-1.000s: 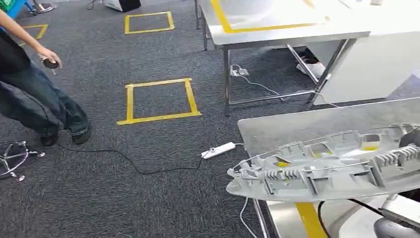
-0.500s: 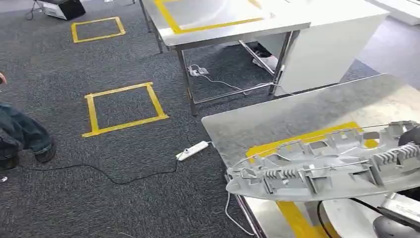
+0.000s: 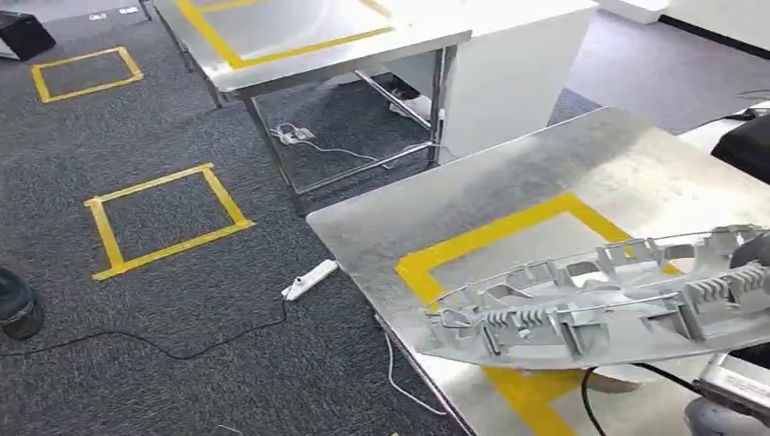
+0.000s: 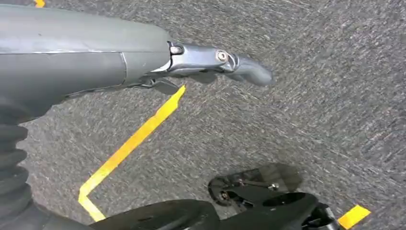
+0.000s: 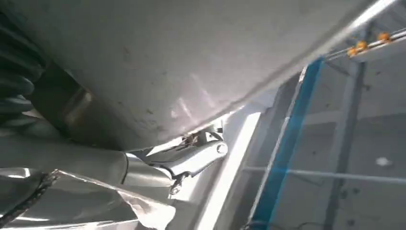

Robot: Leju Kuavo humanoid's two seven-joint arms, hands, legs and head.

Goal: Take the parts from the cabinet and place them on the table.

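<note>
A long grey plastic part point(image 3: 590, 309) with ribs and clips hangs level over the near steel table point(image 3: 427, 218), above a yellow tape rectangle point(image 3: 495, 234). My right hand point(image 3: 755, 254) holds its right end at the picture's edge, mostly hidden by the part. In the right wrist view the part's smooth grey face point(image 5: 191, 62) lies against my right hand point(image 5: 186, 160), whose thumb presses under it. My left hand point(image 4: 210, 62) hangs over the grey carpet with nothing in it, thumb stretched out.
A second steel table point(image 3: 300, 54) with yellow tape stands beyond, next to a white block point(image 3: 508, 73). On the carpet lie a white power strip point(image 3: 309, 279) with cables and yellow tape squares point(image 3: 163, 218). A dark object point(image 3: 16, 304) sits at the left edge.
The camera has swung to the right, so the whole scene slid left. The near table with its yellow rectangle now lies under the part. The person has almost left the picture.
</note>
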